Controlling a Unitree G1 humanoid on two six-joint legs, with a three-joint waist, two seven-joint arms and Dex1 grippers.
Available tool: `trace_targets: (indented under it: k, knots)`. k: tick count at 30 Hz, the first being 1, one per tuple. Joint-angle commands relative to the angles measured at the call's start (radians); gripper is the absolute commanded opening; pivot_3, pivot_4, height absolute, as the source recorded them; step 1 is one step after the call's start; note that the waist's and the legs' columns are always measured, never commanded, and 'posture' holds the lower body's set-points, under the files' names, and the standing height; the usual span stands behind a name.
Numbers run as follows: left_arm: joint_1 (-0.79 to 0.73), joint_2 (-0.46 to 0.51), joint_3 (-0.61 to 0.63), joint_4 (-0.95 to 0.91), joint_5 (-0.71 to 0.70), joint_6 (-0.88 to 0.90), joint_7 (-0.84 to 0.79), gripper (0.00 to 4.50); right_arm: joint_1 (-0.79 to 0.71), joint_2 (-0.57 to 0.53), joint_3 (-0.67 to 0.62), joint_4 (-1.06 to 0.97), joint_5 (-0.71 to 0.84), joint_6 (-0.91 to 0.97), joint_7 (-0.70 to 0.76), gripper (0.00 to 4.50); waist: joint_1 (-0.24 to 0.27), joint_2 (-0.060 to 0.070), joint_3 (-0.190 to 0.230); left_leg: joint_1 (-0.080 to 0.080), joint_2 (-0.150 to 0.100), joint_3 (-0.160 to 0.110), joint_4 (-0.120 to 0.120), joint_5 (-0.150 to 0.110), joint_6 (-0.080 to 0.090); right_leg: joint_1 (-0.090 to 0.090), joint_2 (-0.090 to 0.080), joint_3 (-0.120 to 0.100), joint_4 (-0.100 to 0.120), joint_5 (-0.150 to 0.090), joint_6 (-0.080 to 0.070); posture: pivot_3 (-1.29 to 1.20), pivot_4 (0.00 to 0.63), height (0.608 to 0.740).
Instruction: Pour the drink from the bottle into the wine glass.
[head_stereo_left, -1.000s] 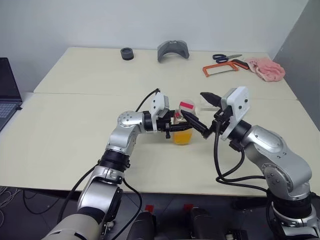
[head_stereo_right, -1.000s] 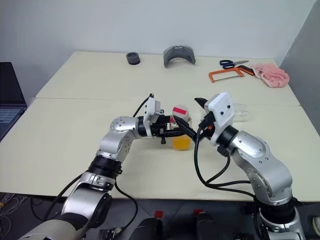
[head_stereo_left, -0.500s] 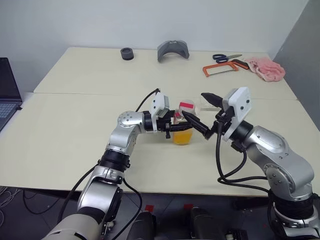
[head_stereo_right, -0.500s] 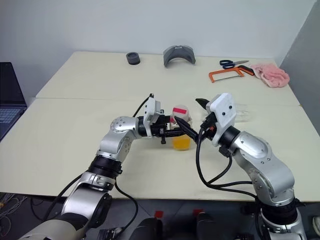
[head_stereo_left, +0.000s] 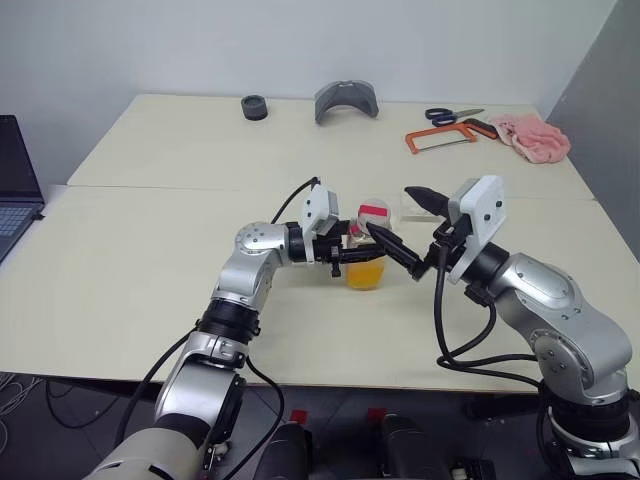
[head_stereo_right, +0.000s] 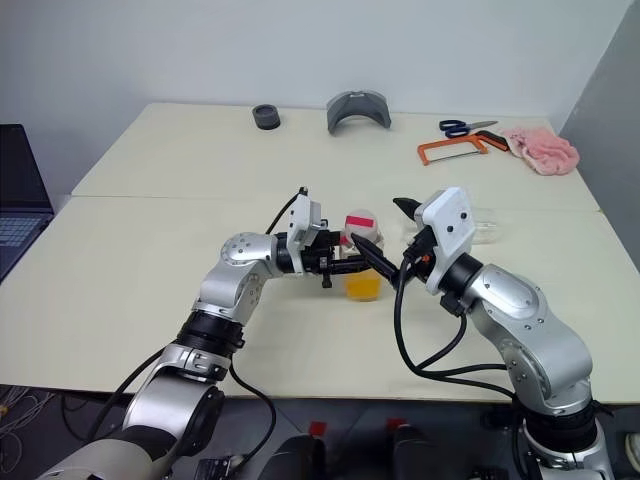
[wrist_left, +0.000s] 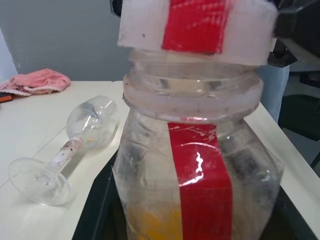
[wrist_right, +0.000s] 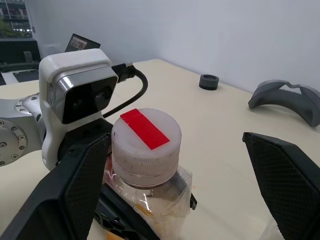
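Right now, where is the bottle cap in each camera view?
Left eye view: cap at the middle of the table, above the orange drink.
Right eye view: same spot.
Left wrist view: close up, sitting on the bottle.
Right wrist view: seen from above, beside a white camera housing.
Shared landmark: the red strip across the cap.

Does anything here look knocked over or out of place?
Yes: the wine glass lies on its side on the table, beside the bottle, so nothing could be poured into it yet. The bottle stands upright with its cap on.
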Motion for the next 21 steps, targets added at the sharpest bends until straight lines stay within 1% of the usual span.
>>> trace_targets:
  k: [1, 16, 21]
  knots:
    - [-0.007, 0.000, 0.002, -0.046, -0.009, -0.016, 0.000, 1.66, 0.001, -0.004, -0.032, -0.047, 0.029, -0.002, 0.009, 4.50, 0.000, 0.000, 0.000, 0.000, 0.000, 0.000, 0.000, 0.000, 0.000, 0.000, 0.000, 0.000, 0.000, 0.000, 0.000, 0.00, 0.150, 0.740]
    - [-0.006, 0.000, 0.002, -0.050, -0.011, -0.011, -0.001, 1.66, -0.002, -0.018, -0.058, -0.063, 0.147, 0.017, 0.047, 4.50, 0.000, 0.000, 0.000, 0.000, 0.000, 0.000, 0.000, 0.000, 0.000, 0.000, 0.000, 0.000, 0.000, 0.000, 0.000, 0.00, 0.150, 0.740]
    - [-0.005, 0.000, 0.003, -0.049, -0.012, -0.013, -0.003, 1.66, -0.031, -0.027, -0.059, -0.048, 0.184, 0.040, 0.052, 4.50, 0.000, 0.000, 0.000, 0.000, 0.000, 0.000, 0.000, 0.000, 0.000, 0.000, 0.000, 0.000, 0.000, 0.000, 0.000, 0.00, 0.150, 0.740]
